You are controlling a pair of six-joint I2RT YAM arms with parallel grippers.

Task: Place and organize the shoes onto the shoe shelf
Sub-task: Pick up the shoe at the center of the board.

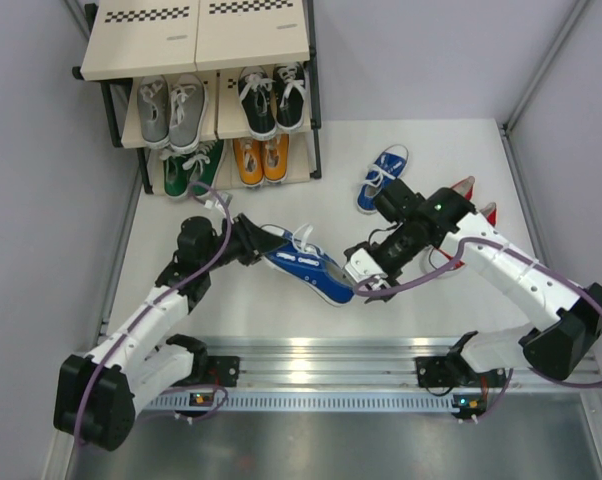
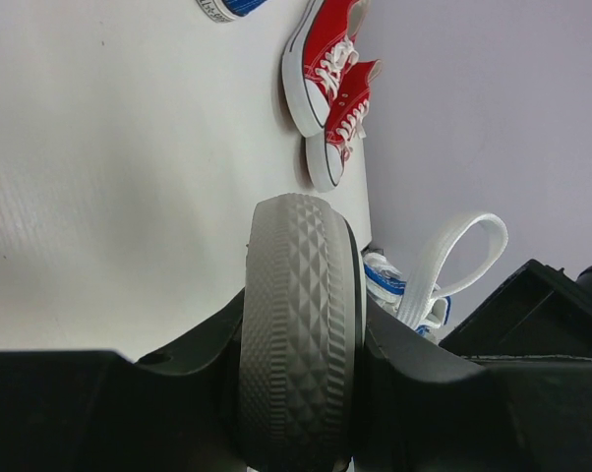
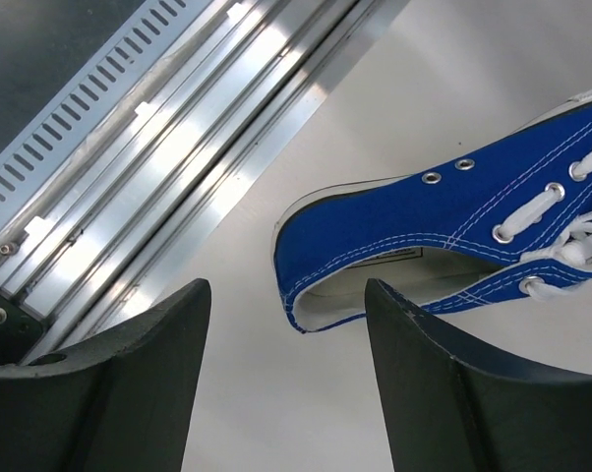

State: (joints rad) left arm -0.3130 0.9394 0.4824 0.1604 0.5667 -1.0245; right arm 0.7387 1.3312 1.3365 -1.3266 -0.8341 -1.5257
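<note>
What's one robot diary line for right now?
left end effector: gripping blue shoe | right end effector: open at its heel | shoe shelf: partly filled | red shoes: not shelved

White tabletop (image 1: 281, 320) boxed in by pale lilac-grey walls (image 1: 421, 60) at back and both sides, edged in front by a glare-streaked aluminium rail (image 1: 321, 356) and a slotted strip (image 1: 321, 400), under soft, even light.
</note>
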